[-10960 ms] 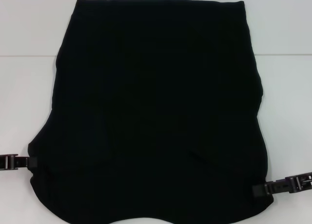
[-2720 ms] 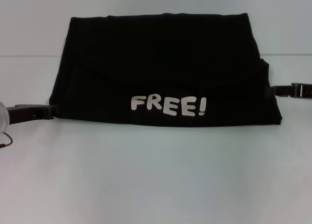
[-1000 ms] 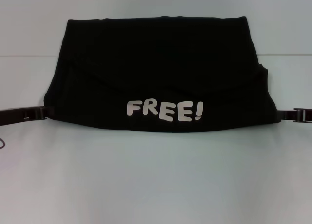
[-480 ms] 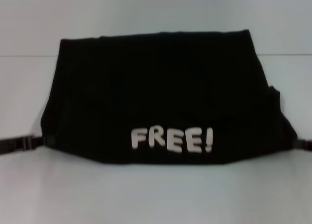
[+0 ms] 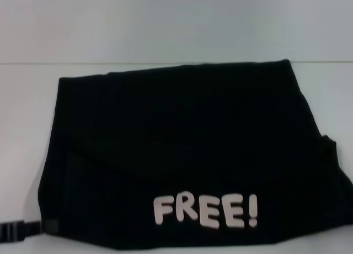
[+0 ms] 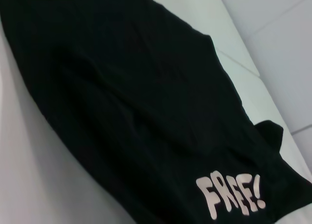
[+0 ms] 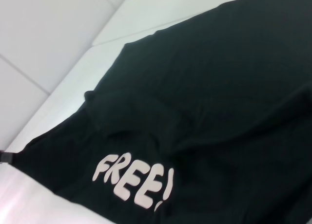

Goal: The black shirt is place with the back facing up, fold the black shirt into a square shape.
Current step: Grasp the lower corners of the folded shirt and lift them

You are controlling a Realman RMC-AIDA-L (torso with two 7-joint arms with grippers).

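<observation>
The left end effector (image 5: 33, 227) shows at the lower left of the head view, a dark bar reaching in from the edge, its tip at the near left corner of the black shirt (image 5: 182, 149) and apparently clamped on the cloth there, though the fingers themselves are hard to make out. The right end effector is out of the head view past the right edge, and neither wrist view shows it, so its grip cannot be told. The black shirt lies folded on the white tabletop (image 5: 165, 27), forming a wide band that narrows toward the far side, with a folded-over flap across its near part. That flap carries the pale lettering "FREE!" (image 5: 205, 211), close to the near edge and right of centre. A small bump of cloth sticks out at the right side.
</observation>
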